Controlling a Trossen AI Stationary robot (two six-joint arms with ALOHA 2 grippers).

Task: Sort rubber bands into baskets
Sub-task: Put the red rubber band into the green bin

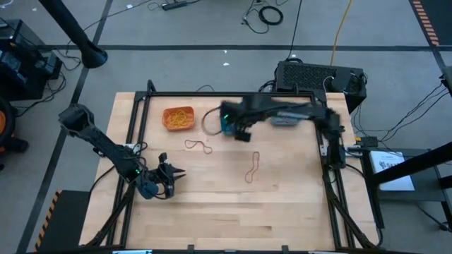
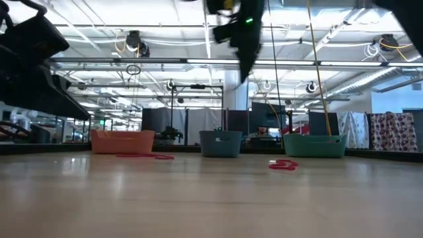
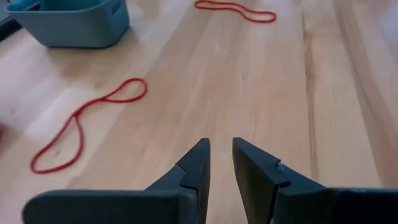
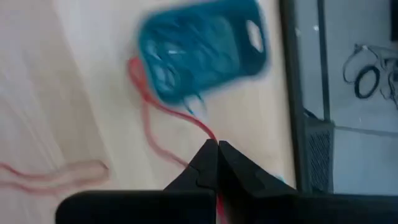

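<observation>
A: Okay, right end effector [image 4: 213, 148], where?
B: Raised above the far half of the worktop [image 1: 212, 204], over the blue basket [image 4: 200, 50]. Fingers pinched together on a red rubber band [image 4: 180, 112] that trails from the tips back down beside that basket.
A: Grasping it, then?
B: Yes, clenched on the red band. The wrist view is blurred, but the strand runs right into the closed tips.
A: Left end effector [image 3: 221, 165]?
B: Low over the near-left part of the worktop, fingers slightly parted, nothing between them. Released.
A: Loose bands?
B: A red loop [image 3: 84, 124] lies flat just ahead of the left fingers, pinched into a long figure-eight. Another red loop [image 3: 236, 9] lies farther off, well apart from the first. Both show in the high view too, mid-worktop.
A: Baskets?
B: Orange basket [image 1: 179, 118] far left, with a heap of orange-yellow bands [image 1: 180, 116] inside. Blue one next to it, partly under the right arm. Teal basket [image 2: 314, 144] to the right, along the far edge; all three line up in the low view.
A: Anything in blue or teal?
B: Can't tell, too blurred or hidden.
</observation>
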